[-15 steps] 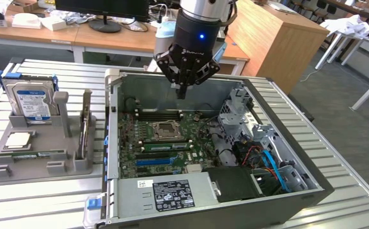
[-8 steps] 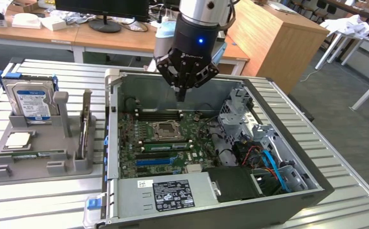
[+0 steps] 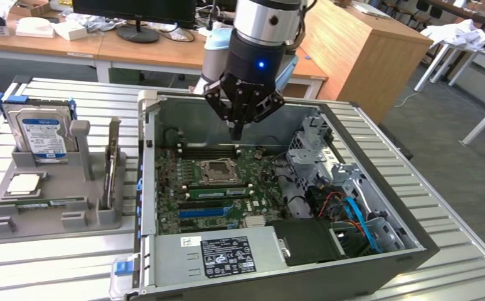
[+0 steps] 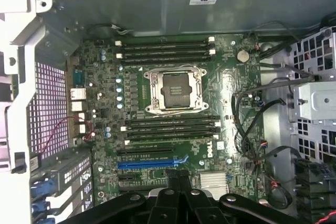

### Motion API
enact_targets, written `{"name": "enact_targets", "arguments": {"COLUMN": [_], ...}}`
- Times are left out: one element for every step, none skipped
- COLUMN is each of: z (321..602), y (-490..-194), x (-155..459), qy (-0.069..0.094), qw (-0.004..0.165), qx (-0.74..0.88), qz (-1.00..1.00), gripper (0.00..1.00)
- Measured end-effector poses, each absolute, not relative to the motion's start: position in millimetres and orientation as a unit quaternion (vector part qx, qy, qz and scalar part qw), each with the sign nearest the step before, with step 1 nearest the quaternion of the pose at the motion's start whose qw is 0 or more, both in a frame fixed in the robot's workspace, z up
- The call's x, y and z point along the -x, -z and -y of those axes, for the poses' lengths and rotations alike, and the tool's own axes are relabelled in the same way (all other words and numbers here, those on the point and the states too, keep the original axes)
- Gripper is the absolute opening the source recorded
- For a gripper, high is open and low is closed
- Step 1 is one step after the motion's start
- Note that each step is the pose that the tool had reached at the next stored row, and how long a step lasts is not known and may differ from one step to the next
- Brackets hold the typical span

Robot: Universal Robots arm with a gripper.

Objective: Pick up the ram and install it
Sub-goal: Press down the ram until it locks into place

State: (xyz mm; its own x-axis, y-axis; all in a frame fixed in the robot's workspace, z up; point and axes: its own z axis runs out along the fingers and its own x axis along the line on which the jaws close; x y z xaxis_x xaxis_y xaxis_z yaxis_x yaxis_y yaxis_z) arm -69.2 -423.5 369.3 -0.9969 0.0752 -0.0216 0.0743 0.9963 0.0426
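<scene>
The ram is a thin green stick lying flat in the front of a grey holder on the exterior view's left, outside the computer case. My gripper hangs over the open case, above the back part of the motherboard and well apart from the ram. Its fingers are shut together and nothing shows between them. In the wrist view the gripper points down at the motherboard, near the long blue slot. Dark memory slots run on both sides of the open processor socket.
The grey holder also carries a hard drive standing upright, a square silver processor chip and a thin upright board. Inside the case are cables, a drive cage and a power supply. Desks stand behind.
</scene>
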Motion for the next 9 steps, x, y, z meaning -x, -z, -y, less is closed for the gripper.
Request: {"name": "enact_targets", "arguments": {"z": [423.5, 423.5, 423.5, 423.5, 423.5, 423.5, 423.5, 423.5, 423.5], "y": [-367.4, -366.2, -365.6, -365.6, -365.6, -365.6, -365.6, -365.4, -365.3], "x": [69.2, 69.2, 69.2, 69.2, 69.2, 69.2, 69.2, 68.6, 67.2], "qy": [-0.021, -0.021, -0.021, -0.021, -0.021, -0.021, -0.021, -0.021, -0.021], "qw": [0.012, 0.012, 0.012, 0.012, 0.012, 0.012, 0.012, 0.012, 0.012], "qx": [-0.037, -0.037, -0.037, -0.037, -0.037, -0.037, -0.037, -0.037, -0.037], "qz": [-0.999, -0.999, -0.999, -0.999, -0.999, -0.999, -0.999, -0.999, -0.999], "gripper": [0.1, 0.1, 0.1, 0.1, 0.1, 0.1, 0.1, 0.1, 0.1]}}
